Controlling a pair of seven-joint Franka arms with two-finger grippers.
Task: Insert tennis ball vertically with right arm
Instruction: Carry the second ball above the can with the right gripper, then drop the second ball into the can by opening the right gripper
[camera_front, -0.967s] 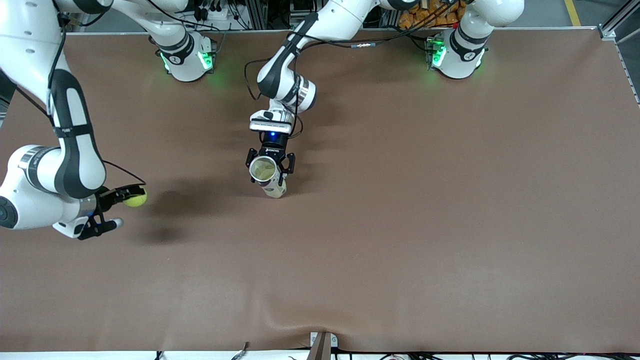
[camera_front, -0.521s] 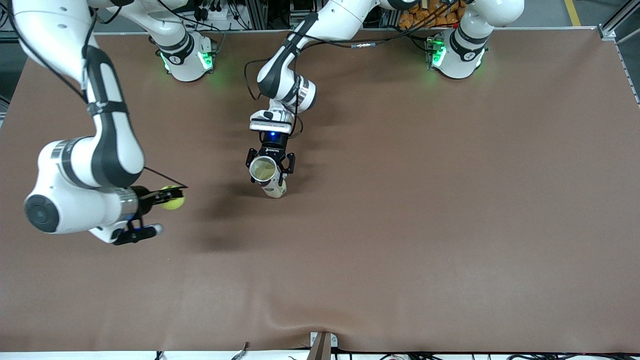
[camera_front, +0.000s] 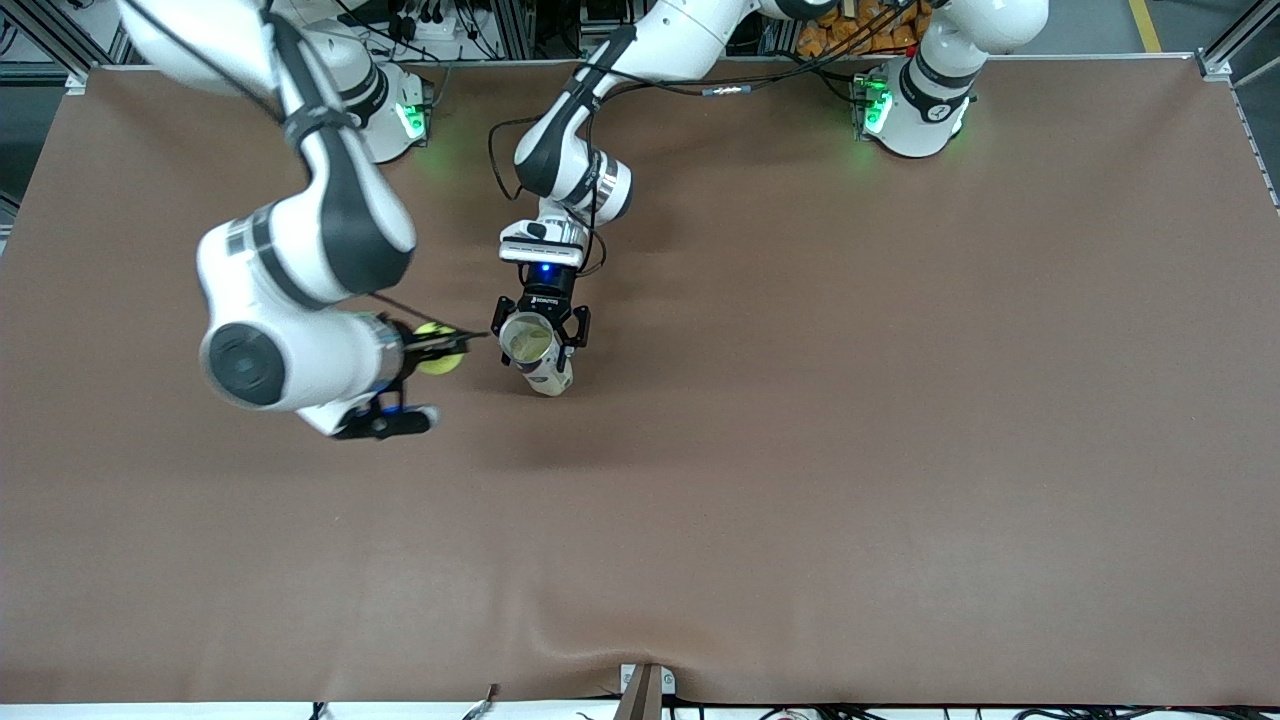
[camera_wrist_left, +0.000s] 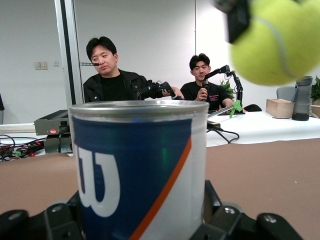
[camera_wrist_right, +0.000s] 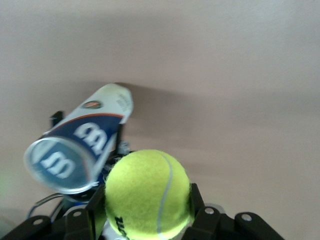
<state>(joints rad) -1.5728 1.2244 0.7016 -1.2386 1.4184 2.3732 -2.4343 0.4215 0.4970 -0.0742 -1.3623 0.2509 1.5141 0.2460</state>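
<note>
My right gripper (camera_front: 440, 350) is shut on a yellow-green tennis ball (camera_front: 438, 358) and holds it in the air beside the open mouth of the can. The ball shows in the right wrist view (camera_wrist_right: 147, 194) and in the left wrist view (camera_wrist_left: 277, 42). My left gripper (camera_front: 540, 335) is shut on a blue, white and orange tennis ball can (camera_front: 535, 350), upright on the table with its open top up. The can shows close in the left wrist view (camera_wrist_left: 137, 170) and in the right wrist view (camera_wrist_right: 82, 145).
The brown table (camera_front: 850, 400) has a small ripple in its cover at the edge nearest the front camera (camera_front: 600, 650). The two arm bases (camera_front: 375, 110) (camera_front: 910, 105) stand along the table's farthest edge.
My right arm has carried the tennis ball from the right arm's end of the table toward the can, rising as it went. The left gripper and the can have not moved.
</note>
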